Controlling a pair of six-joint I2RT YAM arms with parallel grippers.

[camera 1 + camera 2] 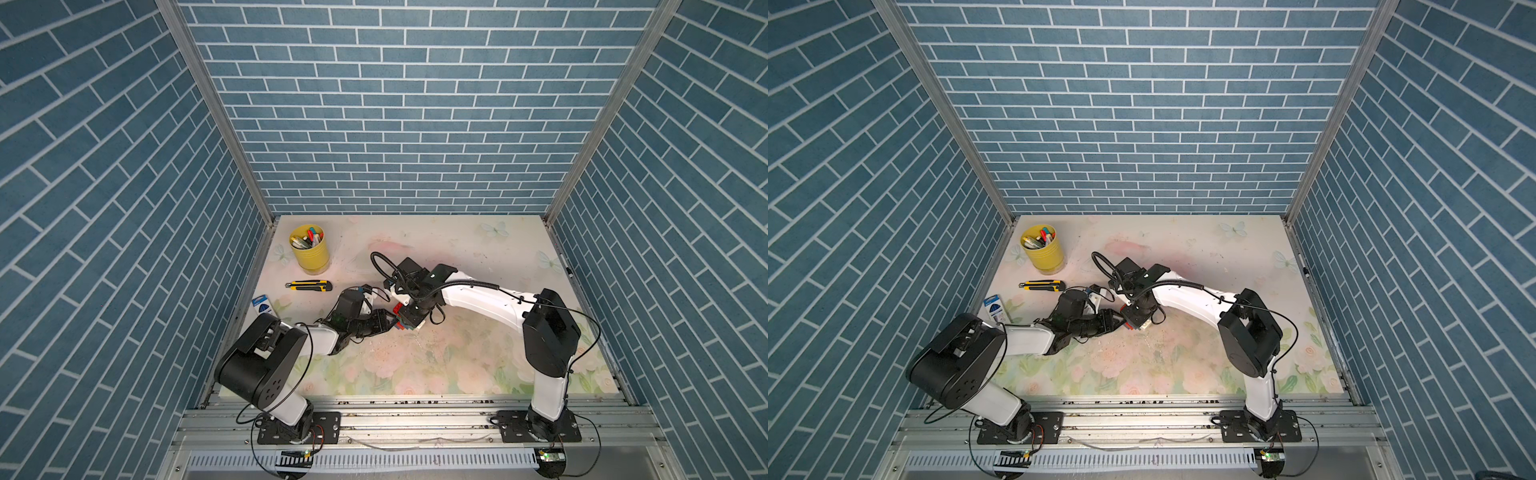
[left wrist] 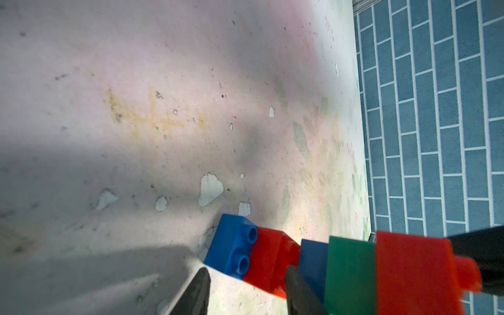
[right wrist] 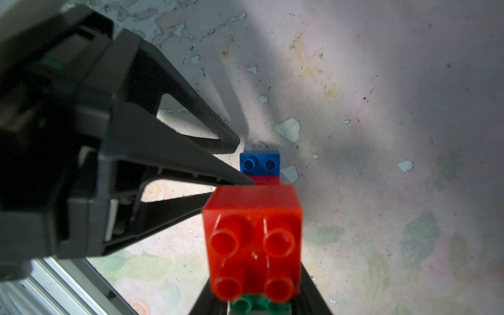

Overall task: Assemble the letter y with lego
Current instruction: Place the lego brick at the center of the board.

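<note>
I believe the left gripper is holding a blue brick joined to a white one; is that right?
Not quite: the left gripper does hold a blue brick, but the one joined to it is a red brick, not white, as the left wrist view shows.

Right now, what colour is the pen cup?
Yellow; the pen cup shows best in a top view.

Two blue bricks [image 2: 231, 242], two red bricks [image 2: 414, 272], one green brick [image 2: 350, 272], one pen cup [image 1: 311, 257], one utility knife [image 1: 308, 285], one blue packet [image 1: 262, 305].
</note>
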